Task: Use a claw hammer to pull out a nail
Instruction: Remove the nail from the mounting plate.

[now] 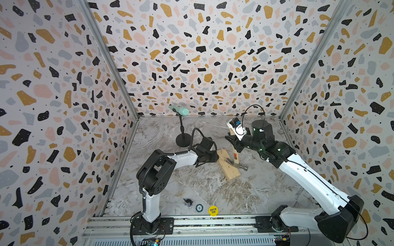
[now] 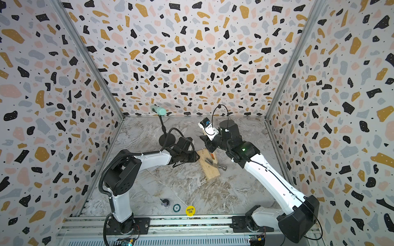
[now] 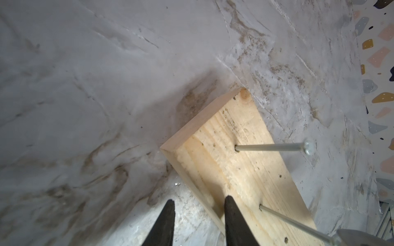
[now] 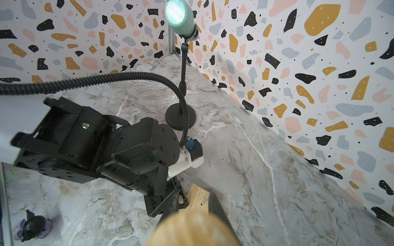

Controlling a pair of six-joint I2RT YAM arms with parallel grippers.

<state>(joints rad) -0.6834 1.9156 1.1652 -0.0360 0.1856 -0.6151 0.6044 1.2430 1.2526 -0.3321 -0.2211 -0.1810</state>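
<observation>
Item: claw hammer (image 1: 235,157), pale wooden handle with an orange-and-black label and a steel head. The head rests on the top face of the wood block (image 1: 229,173) at mid-worktop, and the handle rises toward the far side. Holder: right tool (image 1: 234,146), closed on the handle well up from the head. This grip probably gives a long lever for prying. The right wrist view shows the handle's butt between dark fingers. Item: nail (image 3: 294,223), a thin grey pin standing out of the block's top face with most of its shank exposed. Its head sits at the hammer's steel claw in the left wrist view, though whether the claw has hooked it cannot be told. A second nail (image 3: 270,147) stands free beside it, toward the block's end. Holder: left tool (image 3: 199,202), jaws partly apart at the block's far-left end. One finger is over the wood and one is over the worktop (image 1: 213,187), straddling the long edge with nothing clearly clamped. It is likely placed to steady the block against the pull. Unrelated: microphone stand (image 1: 183,139) on the far side and yellow disc (image 1: 213,210) on the near side.
</observation>
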